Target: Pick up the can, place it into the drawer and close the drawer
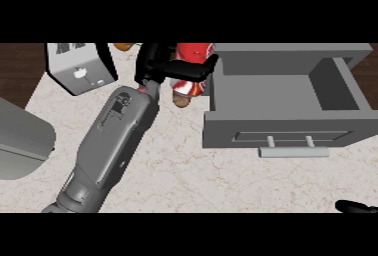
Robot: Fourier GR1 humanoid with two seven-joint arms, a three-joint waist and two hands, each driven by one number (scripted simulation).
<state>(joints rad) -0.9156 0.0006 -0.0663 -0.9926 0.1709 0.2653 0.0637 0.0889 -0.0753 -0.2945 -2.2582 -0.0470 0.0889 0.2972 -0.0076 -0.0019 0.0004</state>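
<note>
The drawer [266, 95] stands open with room inside, its left wall just beside the can [196, 52]. The toaster [80, 67] blocks the far left; the counter [221, 180] before the drawer lies free.

I note my left hand [157, 62] hides part of the can [194, 52]; its fingers [192, 71] cross the label, which I cannot read. Lower right: only a sliver of the right hand [359, 206] shows, the rest cut off. The toaster [80, 70], upper left, and a grey object [22, 140] at the left edge are also cropped.
</note>
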